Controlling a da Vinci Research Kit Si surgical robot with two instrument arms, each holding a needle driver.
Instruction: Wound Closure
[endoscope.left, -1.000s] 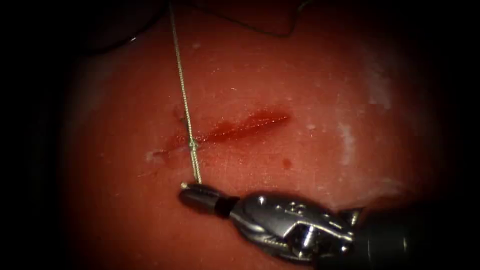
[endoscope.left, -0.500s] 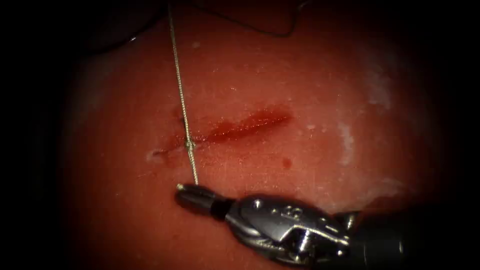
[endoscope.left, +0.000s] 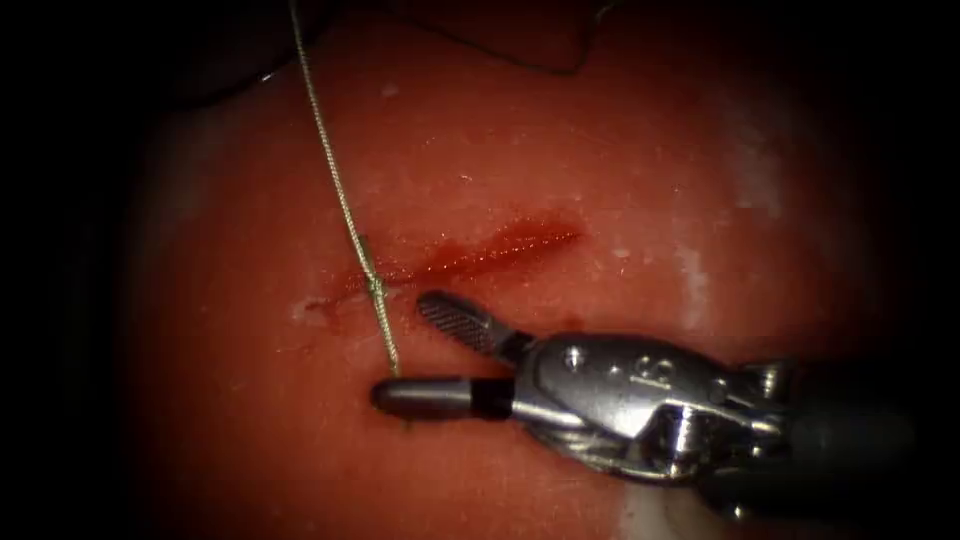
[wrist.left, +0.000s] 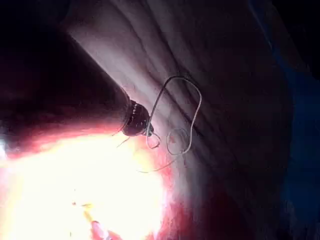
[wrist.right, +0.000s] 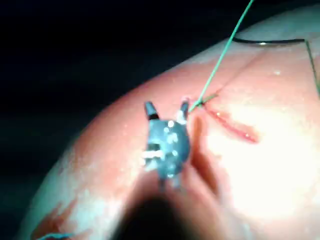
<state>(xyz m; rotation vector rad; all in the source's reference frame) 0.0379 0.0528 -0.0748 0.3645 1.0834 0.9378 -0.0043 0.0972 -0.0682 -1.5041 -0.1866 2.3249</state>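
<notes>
Right gripper (endoscope.left: 425, 350) spread, holding nothing; thread (endoscope.left: 340, 195) runs top-left down through knot (endoscope.left: 378, 287) at left end of cut (endoscope.left: 470, 258), short tail ending at the lower jaw. Thread axis steep, crossing just left of jaw tips. Left gripper (wrist.left: 150, 132): can't tell; dark needle (wrist.right: 270, 42) lies on the tissue (endoscope.left: 600, 180)

endoscope: looks down from above and in front, close on the tissue (endoscope.left: 640, 180) and its cut (endoscope.left: 480, 255).
left wrist: looks along its own shaft, very near the tissue (wrist.left: 225, 75) and loose thread (wrist.left: 192, 107).
right wrist: looks along its shaft onto the right tool (wrist.right: 166, 111), close.
shared by endoscope and right wrist: cut (wrist.right: 235, 127), taut thread (endoscope.left: 340, 195), right tool (endoscope.left: 425, 350).
</notes>
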